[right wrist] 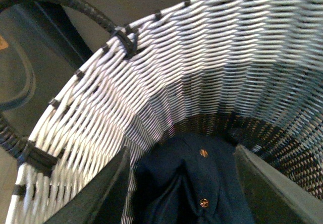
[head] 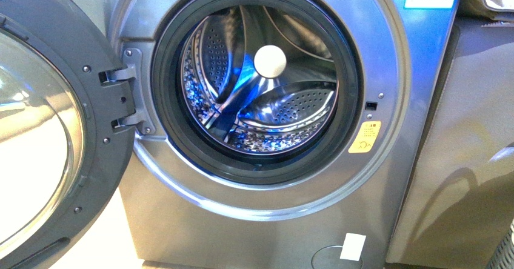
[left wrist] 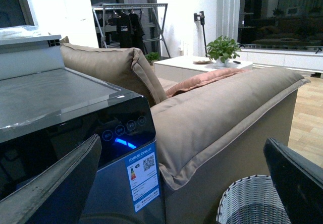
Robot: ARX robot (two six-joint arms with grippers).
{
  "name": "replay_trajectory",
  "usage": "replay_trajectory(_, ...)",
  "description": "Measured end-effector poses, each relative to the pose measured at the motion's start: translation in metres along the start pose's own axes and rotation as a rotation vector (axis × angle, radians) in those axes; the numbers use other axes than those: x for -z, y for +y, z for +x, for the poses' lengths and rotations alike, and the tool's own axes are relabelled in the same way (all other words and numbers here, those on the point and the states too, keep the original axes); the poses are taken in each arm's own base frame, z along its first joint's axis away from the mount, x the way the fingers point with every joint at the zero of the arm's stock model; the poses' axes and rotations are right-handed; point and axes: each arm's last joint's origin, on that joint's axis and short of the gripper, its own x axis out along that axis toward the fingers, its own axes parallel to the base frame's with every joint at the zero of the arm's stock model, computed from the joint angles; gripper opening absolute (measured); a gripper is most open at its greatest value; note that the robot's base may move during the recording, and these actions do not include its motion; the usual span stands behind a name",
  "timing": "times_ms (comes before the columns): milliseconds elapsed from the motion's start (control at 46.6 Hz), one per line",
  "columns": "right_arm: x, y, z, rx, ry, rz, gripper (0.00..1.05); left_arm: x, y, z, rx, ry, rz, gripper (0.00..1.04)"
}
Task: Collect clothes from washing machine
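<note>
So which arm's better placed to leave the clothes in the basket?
Right: the right gripper is inside the basket, open around the clothes; the left gripper is up beside the washing machine.

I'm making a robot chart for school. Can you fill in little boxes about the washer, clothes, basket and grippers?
washer: silver-grey front loader
door: swung open
drum: no clothes seen inside
clothes: dark navy, with buttons, at the basket's bottom
basket: woven, white and grey
right gripper: open, inside the basket over the clothes
left gripper: open, holding nothing
</note>
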Motion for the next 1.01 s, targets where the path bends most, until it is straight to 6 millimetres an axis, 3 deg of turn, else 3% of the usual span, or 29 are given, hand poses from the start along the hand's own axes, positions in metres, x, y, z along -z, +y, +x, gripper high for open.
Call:
replay_trajectory(150, -0.015, 0.022, -0.016, -0.048, -0.088, -0.094, 0.98, 0.0, 0.0, 0.0, 0.0, 0.0, 0.0, 0.98)
replay_trajectory(300, -0.051, 0.055, -0.05, -0.056, -0.405, -0.227, 0.97, 0.0, 0.0, 0.0, 0.001, 0.0, 0.0, 0.98)
replay_trajectory(450, -0.079, 0.108, -0.1, -0.109, -0.746, -0.338, 0.97, 0.0, 0.0, 0.0, 0.0, 0.0, 0.0, 0.98)
replay_trajectory(579, -0.068, 0.146, -0.121, -0.217, -0.831, -0.296, 0.97, 0.0, 0.0, 0.0, 0.0, 0.0, 0.0, 0.98)
replay_trajectory(665, -0.055, 0.16, -0.123, -0.272, -0.819, -0.283, 0.97, 0.0, 0.0, 0.0, -0.001, 0.0, 0.0, 0.98)
replay_trajectory(708, -0.054, 0.162, -0.124, -0.285, -0.823, -0.286, 0.97, -0.001, -0.002, -0.001, -0.122, 0.064, -0.03, 0.94)
replay_trajectory(751, -0.054, 0.164, -0.126, -0.255, -0.815, -0.274, 0.95, 0.007, 0.001, -0.011, -0.319, 0.177, -0.042, 0.87)
replay_trajectory(794, -0.053, 0.166, -0.125, -0.138, -0.726, -0.201, 0.87, 0.019, 0.006, -0.03, -0.524, 0.247, -0.038, 0.78)
replay_trajectory(858, -0.033, 0.167, -0.119, -0.02, -0.56, -0.151, 0.73, 0.038, 0.015, -0.067, -0.725, 0.255, -0.029, 0.63)
replay_trajectory(1008, 0.003, 0.17, -0.107, -0.004, -0.488, -0.162, 0.48, 0.076, 0.029, -0.141, -0.802, 0.211, -0.031, 0.38)
